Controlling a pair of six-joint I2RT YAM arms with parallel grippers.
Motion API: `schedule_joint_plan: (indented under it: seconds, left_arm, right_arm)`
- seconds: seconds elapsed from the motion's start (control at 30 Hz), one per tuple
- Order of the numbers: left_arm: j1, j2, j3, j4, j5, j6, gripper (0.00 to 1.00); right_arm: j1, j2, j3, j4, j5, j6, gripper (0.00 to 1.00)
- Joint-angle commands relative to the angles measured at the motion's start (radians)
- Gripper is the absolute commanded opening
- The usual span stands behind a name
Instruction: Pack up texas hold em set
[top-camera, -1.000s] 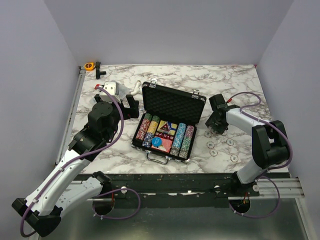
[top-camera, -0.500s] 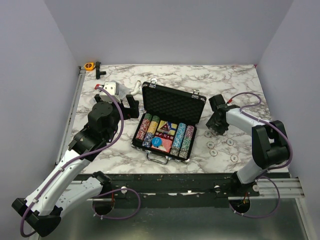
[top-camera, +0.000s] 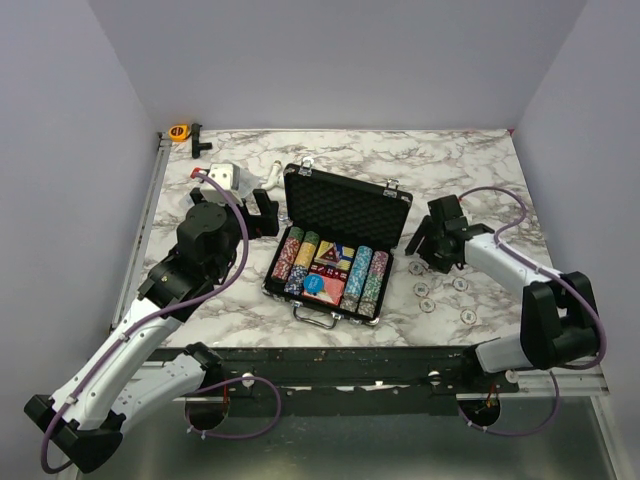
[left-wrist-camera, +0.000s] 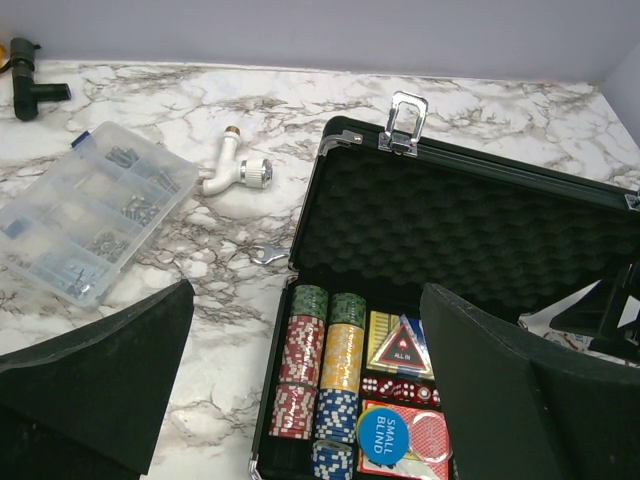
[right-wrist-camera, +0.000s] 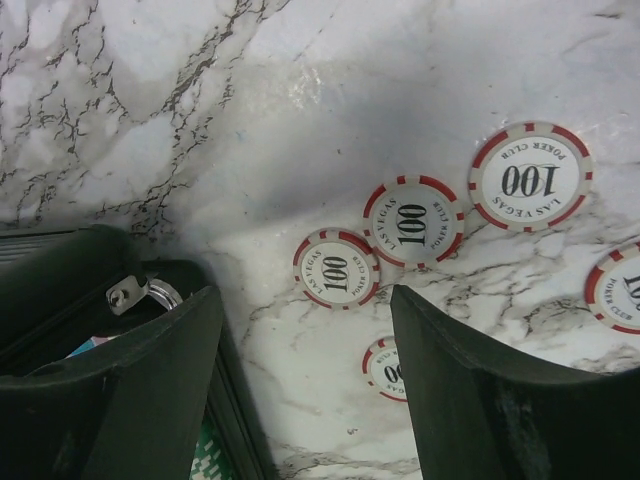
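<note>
Briefcase (top-camera: 340, 240) lies open on the tabletop (top-camera: 450, 170), chip rows (top-camera: 295, 258) and red deck (top-camera: 330, 293) seated inside, yet loose chips (right-wrist-camera: 337, 267) sit outside to its right under the wide, empty right gripper (right-wrist-camera: 303, 305), while the left gripper (top-camera: 266, 214) gapes empty beside the lid.

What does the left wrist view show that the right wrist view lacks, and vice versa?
Left wrist only: the open briefcase with its foam lid, rows of poker chips, red dice, the blue SMALL BLIND disc, and a clear compartment box. Right wrist only: loose red-and-white 100 chips. Shared: the marble table and part of the briefcase; the left end effector and right end effector are each open.
</note>
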Motion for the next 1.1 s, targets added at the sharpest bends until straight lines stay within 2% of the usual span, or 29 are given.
schedule_joint_plan:
  seconds: [0.0,0.2,0.6,0.8,1.07]
  left_arm:
    - [0.004,0.004,0.027,-0.002,0.02,-0.005,0.94]
    - [0.004,0.002,0.029,-0.004,0.025,-0.004,0.94]
    - [0.005,-0.02,0.031,-0.004,0.01,0.003,0.95]
    - [0.004,-0.024,0.029,-0.004,0.004,0.004,0.95]
    - [0.004,-0.018,0.029,-0.003,0.005,0.006,0.95]
  right_arm:
    - [-0.003,0.033,0.002,0.029,-0.079,0.016,0.72]
    - [-0.002,0.107,0.051,-0.031,-0.046,0.103,0.68]
    - [-0.002,0.365,0.231,-0.271,0.043,0.198,0.59]
    - [-0.002,0.405,0.238,-0.289,0.046,0.205,0.54]
    - [-0.002,0.421,0.241,-0.28,0.057,0.186,0.34]
